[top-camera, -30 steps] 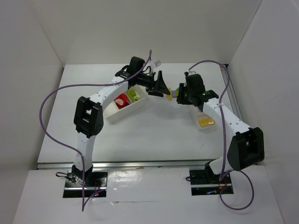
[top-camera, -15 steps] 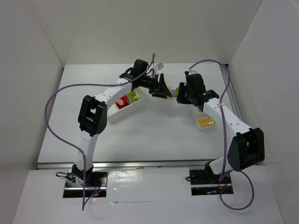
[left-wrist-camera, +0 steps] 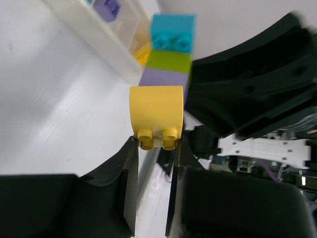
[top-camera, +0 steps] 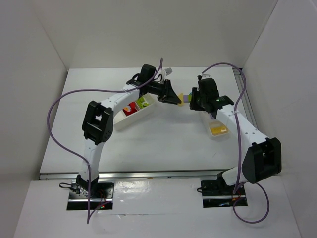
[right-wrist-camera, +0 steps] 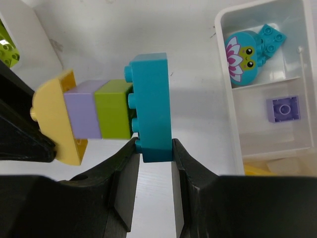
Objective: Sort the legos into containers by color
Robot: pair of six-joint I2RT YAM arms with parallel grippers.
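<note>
- Stack of four legos (top-camera: 183, 97) hangs in the air above the tabletop (top-camera: 163, 139), lying sideways as a row between the two arms.
- Order from the left arm's end: yellow brick (left-wrist-camera: 156, 115) with a rounded back and two studs showing, then lilac brick (right-wrist-camera: 81, 116), lime green brick (right-wrist-camera: 114, 115) and cyan brick (right-wrist-camera: 151, 106). The cyan one is the widest.
- Left pincer (left-wrist-camera: 156, 148) is closed on the yellow brick, with one finger on each side at its stud end.
- Right pincer (right-wrist-camera: 154, 146) is closed on the cyan brick, clamping its studded face and its flat back face.
- Narrow tray (right-wrist-camera: 225, 74) sits on the tabletop near the stack, on the right arm's side.
  - One compartment holds a round cyan piece (right-wrist-camera: 242, 57) and a small cyan block (right-wrist-camera: 272, 34).
  - The next compartment holds a loose lilac block (right-wrist-camera: 283, 109).
  - Yellow pieces (top-camera: 218, 130) lie in the compartment nearest the arm base.
- Wide tray (top-camera: 121, 123) lies under the left arm, with a red piece (top-camera: 130, 106) and a green piece (top-camera: 143, 102) in separate compartments.
- Print: the round cyan piece carries a face with two eyes and pink-and-white petals.
- Stud tops are too blurred to read any mark.
</note>
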